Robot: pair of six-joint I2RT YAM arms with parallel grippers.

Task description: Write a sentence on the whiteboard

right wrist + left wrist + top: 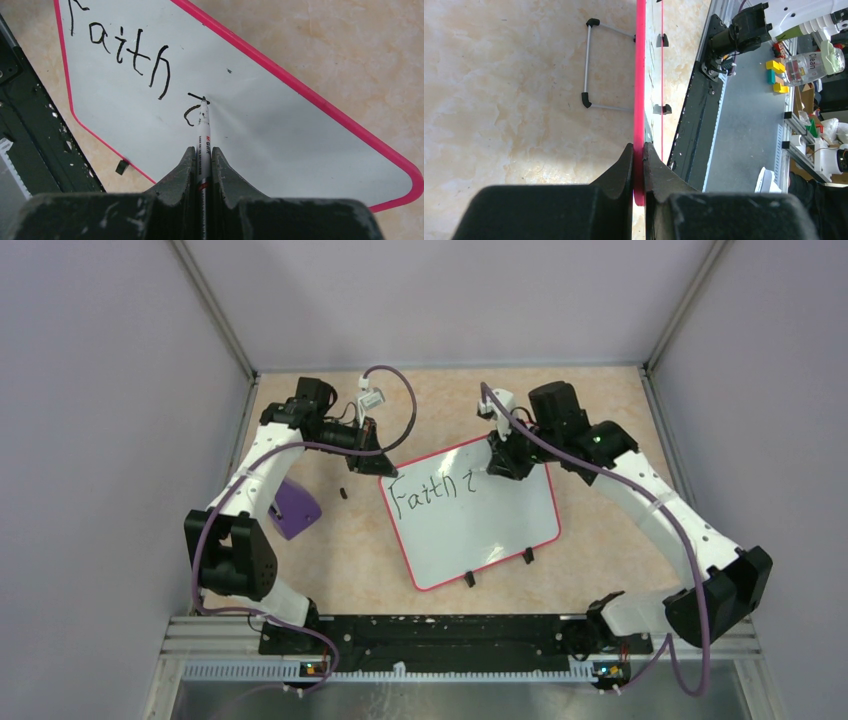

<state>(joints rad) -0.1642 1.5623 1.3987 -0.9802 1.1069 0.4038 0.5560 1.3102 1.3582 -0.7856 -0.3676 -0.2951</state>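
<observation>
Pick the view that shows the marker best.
Right wrist: the marker runs from the right end effector to its tip on the whiteboard, beside the lettering. Top external hides it under that end effector; left wrist shows only the board's rim.

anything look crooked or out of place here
The whiteboard lies turned askew to the table edges, its rim pinched by the left fingers. A small dark piece lies loose on the table just left of it.

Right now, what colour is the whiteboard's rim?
Pink-red; the whiteboard rim shows best in the left wrist view, clamped in the left pincer.
</observation>
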